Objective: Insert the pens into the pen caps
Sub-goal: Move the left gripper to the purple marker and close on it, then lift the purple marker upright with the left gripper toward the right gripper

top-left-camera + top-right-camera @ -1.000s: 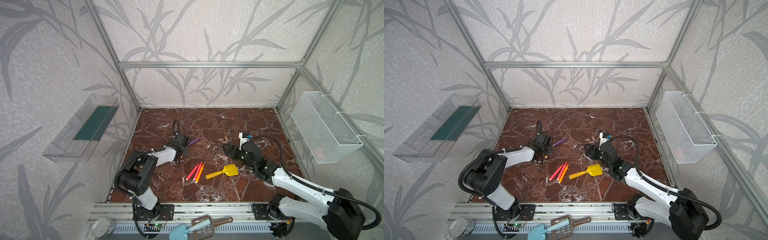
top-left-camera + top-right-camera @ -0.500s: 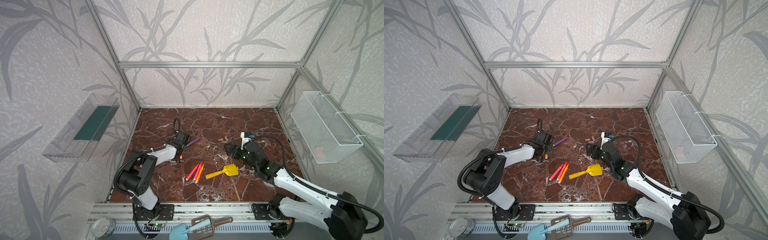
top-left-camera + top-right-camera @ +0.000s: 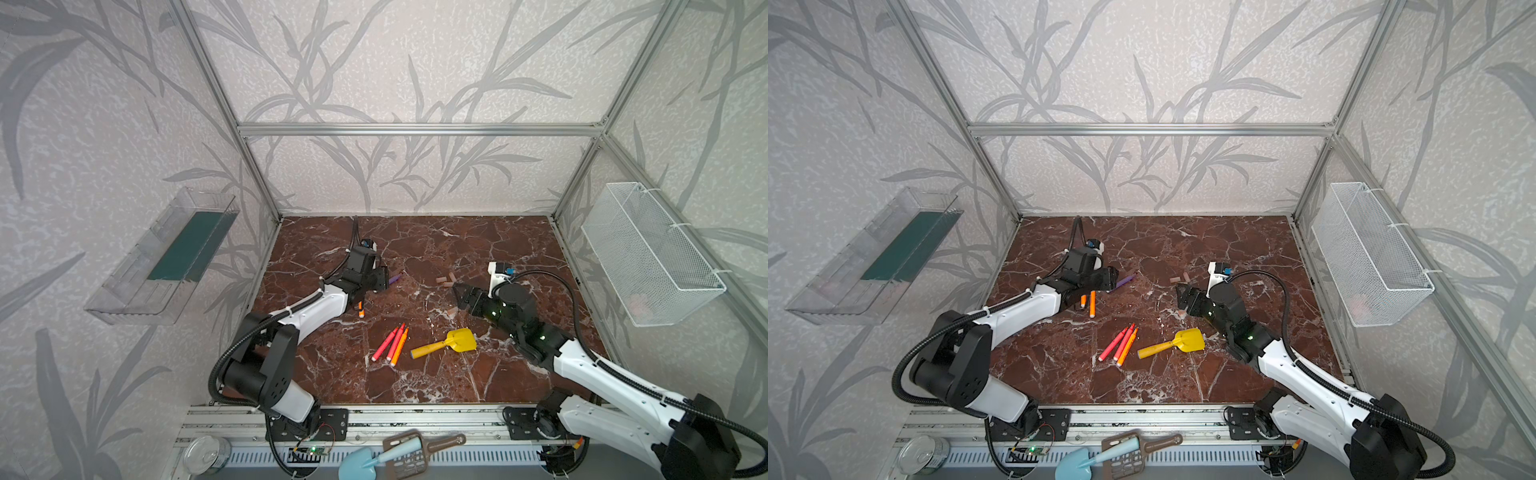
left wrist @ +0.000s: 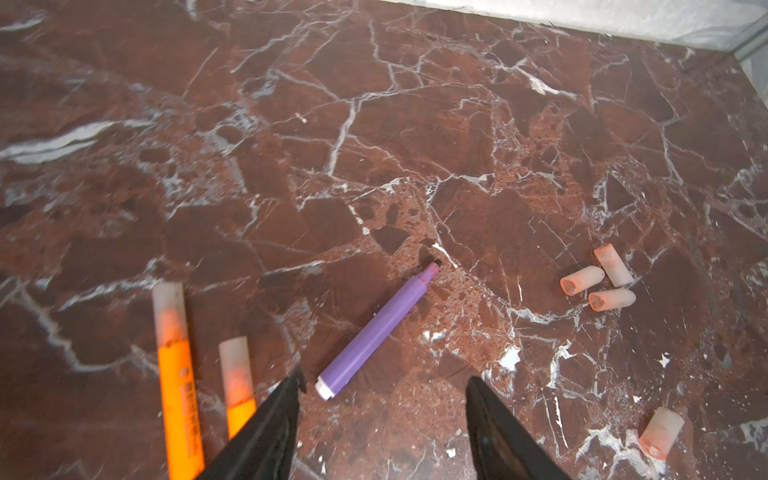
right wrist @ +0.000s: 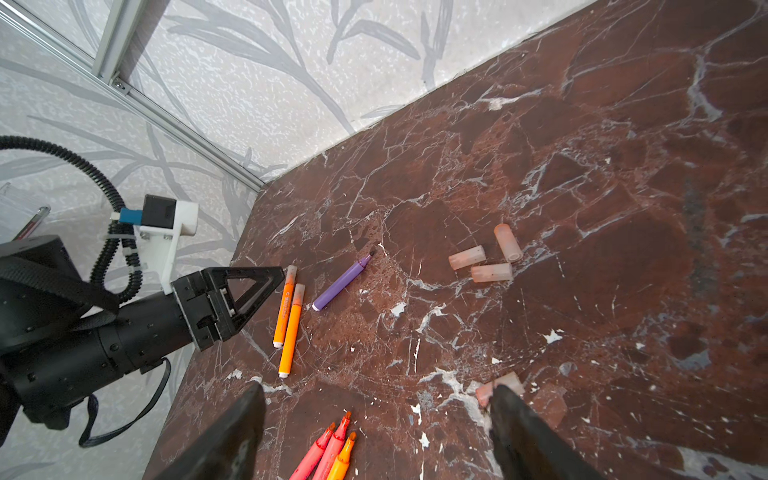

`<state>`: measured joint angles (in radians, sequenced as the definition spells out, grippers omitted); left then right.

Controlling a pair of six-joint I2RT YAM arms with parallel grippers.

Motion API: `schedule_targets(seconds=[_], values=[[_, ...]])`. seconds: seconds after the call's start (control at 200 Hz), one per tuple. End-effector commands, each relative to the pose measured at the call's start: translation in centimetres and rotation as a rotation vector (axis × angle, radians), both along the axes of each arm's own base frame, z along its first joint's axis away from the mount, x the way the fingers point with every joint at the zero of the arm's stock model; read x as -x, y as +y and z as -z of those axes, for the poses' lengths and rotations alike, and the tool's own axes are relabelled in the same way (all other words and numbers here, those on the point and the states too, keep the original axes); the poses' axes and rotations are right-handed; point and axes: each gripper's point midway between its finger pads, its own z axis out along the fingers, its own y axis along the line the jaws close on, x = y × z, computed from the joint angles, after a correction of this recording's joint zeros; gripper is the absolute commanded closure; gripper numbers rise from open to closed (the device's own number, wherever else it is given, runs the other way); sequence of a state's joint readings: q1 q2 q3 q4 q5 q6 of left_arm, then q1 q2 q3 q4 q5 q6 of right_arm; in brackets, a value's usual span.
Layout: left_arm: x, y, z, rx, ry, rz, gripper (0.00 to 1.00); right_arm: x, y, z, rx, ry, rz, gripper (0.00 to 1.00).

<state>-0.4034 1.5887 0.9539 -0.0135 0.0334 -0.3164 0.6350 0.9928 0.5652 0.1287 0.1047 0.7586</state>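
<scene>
From where I stand, the left hand (image 4: pixel 384 378) hangs low over the bench (image 4: pixel 374 124) with its fingers spread and nothing between them. Just outside one finger lie an orange pen (image 4: pixel 176 374) and a second orange pen (image 4: pixel 240 415), side by side and both wearing pale caps. I take these for finished work laid out of the way. Directly ahead of that hand lies the purple pen (image 4: pixel 374 332), bare-tipped, with its white end close to the fingertips. The hand seems placed there because this pen is the next one to lift. Further ahead sit three loose pen caps (image 4: pixel 611 299) in a tight cluster. The right hand (image 5: pixel 376 388) is spread wide too and holds nothing. A single cap (image 5: pixel 509 380) lies on the bench well below its fingers, which hover nearly still and are not lining up to pinch it. Close by that hand lie three uncapped pens (image 5: pixel 332 444), two pinkish-red and one orange, packed together. The yellow toy shovel (image 3: pixel 451 343) rests back from the hand beside the right arm and plays no part.
</scene>
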Motion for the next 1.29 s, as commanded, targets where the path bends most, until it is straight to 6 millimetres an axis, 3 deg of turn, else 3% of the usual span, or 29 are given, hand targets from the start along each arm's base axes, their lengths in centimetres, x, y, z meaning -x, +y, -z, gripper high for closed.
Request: schedule_targets(seconds=[0.0, 0.305, 0.565, 0.855, 0.985, 1.059, 1.289], values=[[-1.9, -1.8, -0.1, -0.019, -0.009, 0.105, 0.32, 0.0, -0.5, -0.1, 0.010, -0.008, 0.005, 0.17], [-4.0, -2.7, 3.6, -0.089, 0.093, 0.140, 0.26, -0.6, -1.2, -0.2, 0.009, -0.006, 0.014, 0.15], [-2.0, -2.6, 7.2, -0.104, 0.241, 0.156, 0.27, -1.6, -1.7, 0.6, -0.010, 0.026, 0.025, 0.15], [0.4, -2.5, 9.4, -0.129, 0.305, 0.153, 0.36, -1.7, -1.9, 1.1, -0.016, 0.034, 0.029, 0.15], [1.1, -2.5, 10.1, -0.171, 0.325, 0.147, 0.45, -1.5, -2.1, 1.2, -0.019, 0.033, 0.031, 0.15], [1.4, -2.5, 10.3, -0.197, 0.324, 0.146, 0.53, -1.4, -2.2, 1.2, -0.019, 0.028, 0.032, 0.15], [2.2, -2.6, 10.1, -0.295, 0.301, 0.139, 0.61, -1.6, -2.2, 1.2, -0.014, 0.029, 0.032, 0.15]])
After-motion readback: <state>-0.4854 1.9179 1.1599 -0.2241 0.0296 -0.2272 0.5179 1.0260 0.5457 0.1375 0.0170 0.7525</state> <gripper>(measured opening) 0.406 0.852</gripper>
